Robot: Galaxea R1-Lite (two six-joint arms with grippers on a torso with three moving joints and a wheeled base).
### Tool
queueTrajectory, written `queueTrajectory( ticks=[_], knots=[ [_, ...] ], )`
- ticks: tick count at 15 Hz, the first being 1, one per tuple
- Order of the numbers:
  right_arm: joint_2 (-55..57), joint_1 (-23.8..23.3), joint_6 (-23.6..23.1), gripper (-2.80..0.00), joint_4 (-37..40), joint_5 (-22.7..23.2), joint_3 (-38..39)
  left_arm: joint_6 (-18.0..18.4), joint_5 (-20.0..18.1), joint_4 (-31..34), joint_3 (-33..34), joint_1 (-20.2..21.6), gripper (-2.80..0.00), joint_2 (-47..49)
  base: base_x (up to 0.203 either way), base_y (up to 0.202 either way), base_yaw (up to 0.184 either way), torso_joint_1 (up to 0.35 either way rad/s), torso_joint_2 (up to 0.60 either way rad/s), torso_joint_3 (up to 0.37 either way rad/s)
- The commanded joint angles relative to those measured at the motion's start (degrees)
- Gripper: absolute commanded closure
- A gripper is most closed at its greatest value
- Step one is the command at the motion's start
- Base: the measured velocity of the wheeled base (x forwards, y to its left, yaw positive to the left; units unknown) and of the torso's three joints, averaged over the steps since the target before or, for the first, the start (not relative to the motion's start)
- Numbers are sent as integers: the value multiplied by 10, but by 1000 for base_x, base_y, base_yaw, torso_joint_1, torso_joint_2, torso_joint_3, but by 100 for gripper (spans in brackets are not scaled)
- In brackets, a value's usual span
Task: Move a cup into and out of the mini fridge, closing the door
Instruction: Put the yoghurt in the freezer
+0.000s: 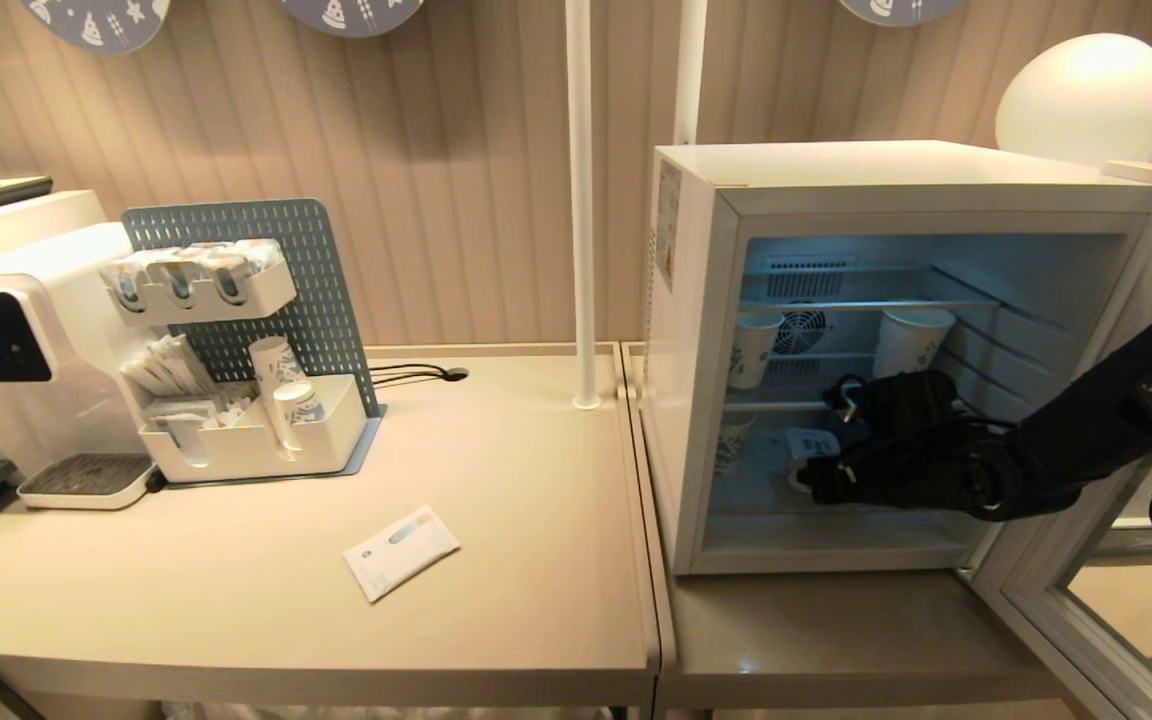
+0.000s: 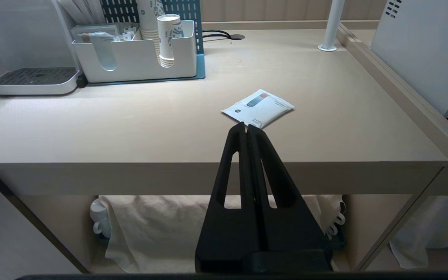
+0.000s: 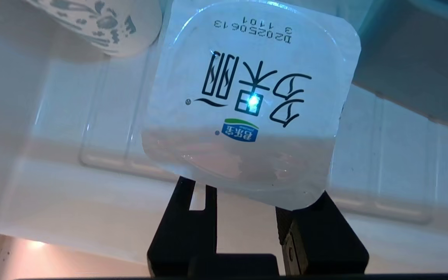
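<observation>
Foil-lidded cup sits low inside the mini fridge, clamped in the right gripper. In the right wrist view the two black fingers run in under the lid rim on opposite sides of the pot body, so the grip is on the narrower plastic below the lid, prob. because the wide flat lid gives nothing to pinch. Whether the cup rests on the fridge floor or hangs just off it I can't tell.

Head view: right arm reaches in from 3 o'clock through the front opening, w/ the gripper low in the cavity, under the wire shelves. That fits a short pot; the upper shelves carry taller paper cups, one at 10 o'clock from the gripper and one at 12, another lower at 9 o'clock near the fridge's side wall. Low entry keeps clear of them.

Door is swung wide to the 4 o'clock side, glass facing away, so the arm has room. It's not shut yet, so that step remains.

Left gripper is clenched on nothing, parked in front of the tabletop edge, pointing toward a white sachet lying flat on top. It has no part here.

Judgement: mid-transfer inside the fridge; whether going in or coming out can't be read from this moment. Main risk: tipping the pot on the floor ridges.
</observation>
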Motion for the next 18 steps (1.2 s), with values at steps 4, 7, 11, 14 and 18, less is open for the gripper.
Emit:
queueTrajectory(
  ticks=[4, 7, 11, 14, 18],
  knots=[
    [0, 0, -8, -280, -17, 1, 26, 0, 0, 1, 0, 0, 0, 1, 0, 0, 0, 0, 0, 0],
    [0, 1, -9, -280, -21, 0, 30, 0, 0, 0, 0, 0, 0, 1, 0, 0, 0, 0, 0, 0],
    [-8, 1, -11, -280, -22, -7, 37, 0, 0, 1, 0, 0, 0, 1, 0, 0, 0, 0, 0, 0],
    [-45, 0, -10, -280, -22, -7, 49, 0, 0, 0, 0, 0, 0, 1, 0, 0, 0, 0, 0, 0],
    [-127, -2, -18, -280, -17, -7, 88, 1, -1, 1, 0, 1, 0, 1, 0, 0, 0, 0, 0, 0]
  ],
)
